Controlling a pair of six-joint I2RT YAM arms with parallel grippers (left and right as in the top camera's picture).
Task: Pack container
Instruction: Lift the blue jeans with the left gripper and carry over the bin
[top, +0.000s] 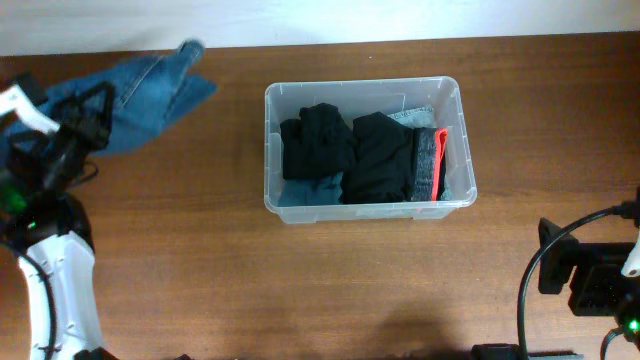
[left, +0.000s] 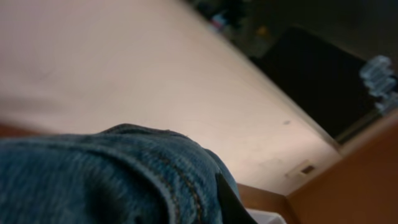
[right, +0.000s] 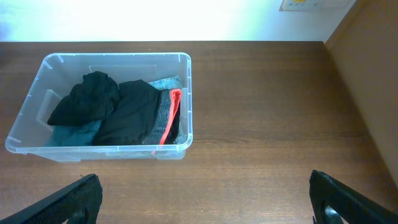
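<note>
The clear plastic container (top: 453, 140) sits mid-table and holds black clothes (top: 318, 140), a teal piece and a grey garment with a red band (top: 440, 163); it also shows in the right wrist view (right: 186, 93). My left gripper (top: 85, 115) is at the far left, raised, shut on blue jeans (top: 150, 92). The denim (left: 112, 180) fills the lower left wrist view and hides all but part of one finger. My right gripper (right: 205, 205) is open and empty over bare table near the front right, well short of the container.
The brown wooden table (top: 350, 290) spreads around the container. A pale wall runs along the table's far edge. The right arm's base (top: 590, 280) sits at the front right corner.
</note>
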